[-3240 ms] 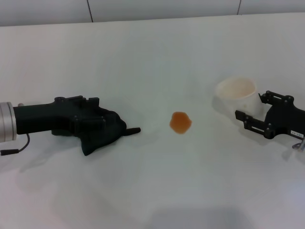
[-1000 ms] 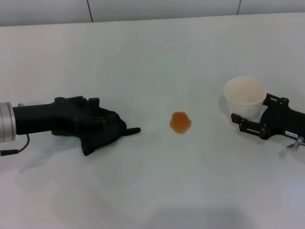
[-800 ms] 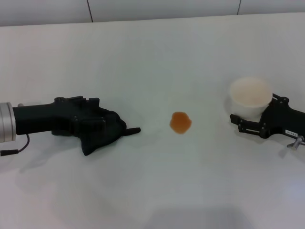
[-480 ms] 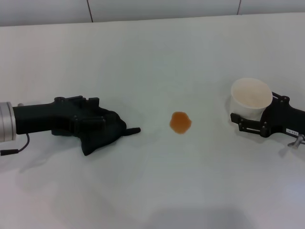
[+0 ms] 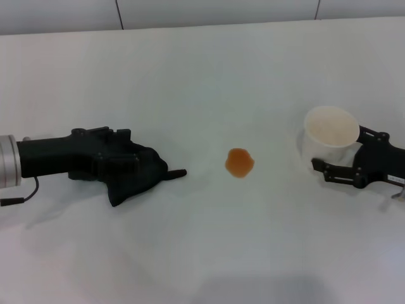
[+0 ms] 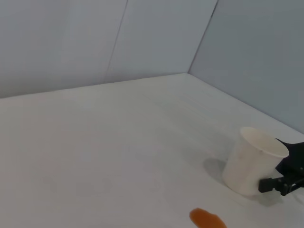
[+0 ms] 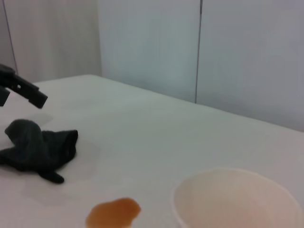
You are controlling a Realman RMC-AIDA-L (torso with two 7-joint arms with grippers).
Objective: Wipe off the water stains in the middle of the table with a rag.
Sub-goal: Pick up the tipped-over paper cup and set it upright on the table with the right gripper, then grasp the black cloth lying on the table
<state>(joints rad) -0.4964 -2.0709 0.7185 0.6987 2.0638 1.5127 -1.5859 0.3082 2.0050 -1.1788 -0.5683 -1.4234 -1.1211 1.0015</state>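
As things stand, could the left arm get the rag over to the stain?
Probably yes. The left gripper sits at the rag, and only bare table lies between it and the water stains; the cup stands beyond.

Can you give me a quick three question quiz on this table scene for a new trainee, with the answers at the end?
1. True or false: the rag already covers the water stains.
2. Which gripper is at the cup? A. the left gripper B. the right gripper C. neither
3. Fill in: on the table, the orange-brown blot lies between the rag and the ____.

Key
1. False. The blot lies bare.
2. B. The right gripper's fingers stand on either side of the cup, while the left gripper is at the rag on the robot's left.
3. cup
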